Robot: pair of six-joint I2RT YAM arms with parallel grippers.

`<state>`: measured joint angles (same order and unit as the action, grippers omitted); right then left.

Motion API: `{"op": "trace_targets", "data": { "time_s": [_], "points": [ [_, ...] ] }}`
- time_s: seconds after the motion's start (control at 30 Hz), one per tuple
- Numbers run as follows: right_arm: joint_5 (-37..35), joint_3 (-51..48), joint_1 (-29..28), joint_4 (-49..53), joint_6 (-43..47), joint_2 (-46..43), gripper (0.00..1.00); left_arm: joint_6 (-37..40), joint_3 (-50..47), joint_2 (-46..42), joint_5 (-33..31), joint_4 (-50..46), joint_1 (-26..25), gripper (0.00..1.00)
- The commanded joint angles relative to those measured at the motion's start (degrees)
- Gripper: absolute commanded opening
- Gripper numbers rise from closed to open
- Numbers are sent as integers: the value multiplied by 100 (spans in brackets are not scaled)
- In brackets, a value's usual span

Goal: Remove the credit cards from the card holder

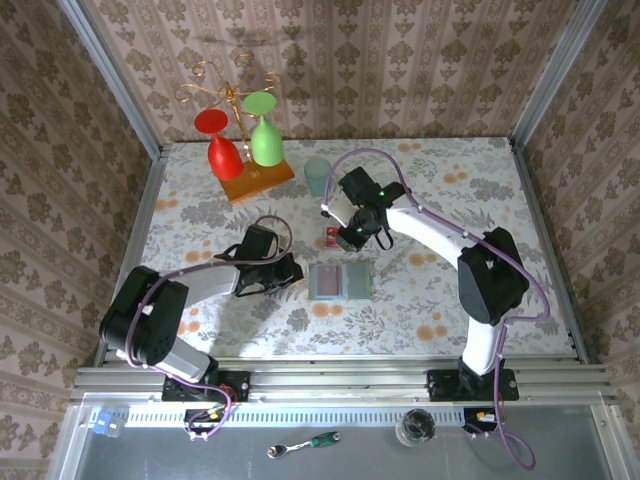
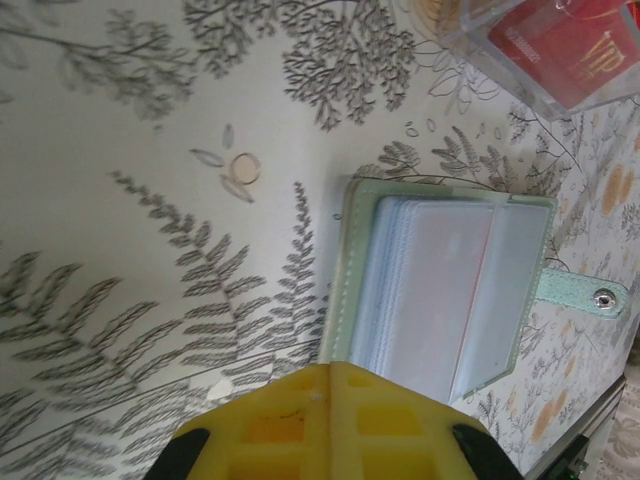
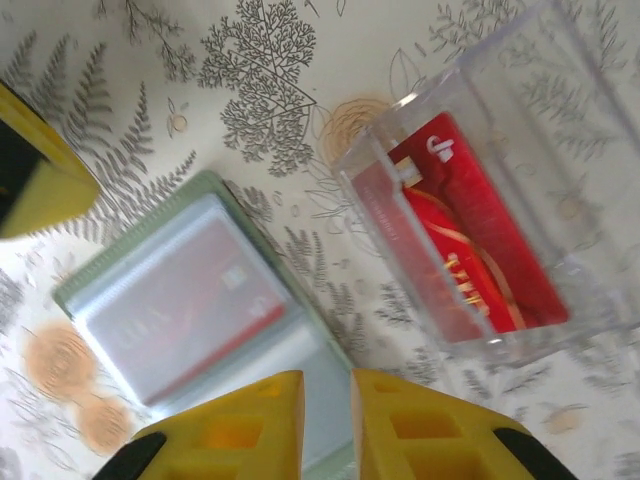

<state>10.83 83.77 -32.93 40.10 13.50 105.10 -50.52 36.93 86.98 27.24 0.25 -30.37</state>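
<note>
Top view: the card holder [image 1: 340,281] lies open and flat on the floral-printed surface [image 1: 450,190], between the two arms. The left tool [image 1: 291,272] sits just beside its left edge. The right tool [image 1: 348,242] hangs past its far edge, next to a small clear box [image 1: 330,238]. Left wrist view: the left tool's yellow fingers are pressed together. I cannot tell whether the tips touch the holder's near edge. The holder is pale green, grained like leatherette, with a stack of limp clear sleeves [image 2: 430,290] and a snap tab [image 2: 598,298]. Right wrist view: the right tool's fingers stand slightly spread with nothing between them. A boxed card [image 3: 470,250], red, glossy, stiff and gold-lettered, lies in the rigid box. A sleeved card [image 3: 185,300], also red and somewhat blurred, sits under the holder's top sleeve. My judgement: one card is out and at least one remains, so the step in hand is going back to the holder. The next move calls for the right tool to meet the sleeve's mouth and pinch the thin card edge. The left tool should pin the holder meanwhile, since slick plastic may drag it along.
</note>
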Motion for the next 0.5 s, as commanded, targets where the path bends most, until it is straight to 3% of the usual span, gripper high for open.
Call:
{"op": "trace_targets", "data": {
  "time_s": [0.0, 0.13, 0.47],
  "points": [
    [403, -524, -54, -1044, -1619, -433, 22, 33, 202, 165, 132, 124, -102, 1],
    [486, -1165, -65, -1707, -2738, -741, 22, 46, 260, 262, 106, 148, -213, 0],
    [831, -1696, -86, -1986, -4081, -946, 23, 14, 278, 518, 79, 207, -382, 0]
  ]
}}
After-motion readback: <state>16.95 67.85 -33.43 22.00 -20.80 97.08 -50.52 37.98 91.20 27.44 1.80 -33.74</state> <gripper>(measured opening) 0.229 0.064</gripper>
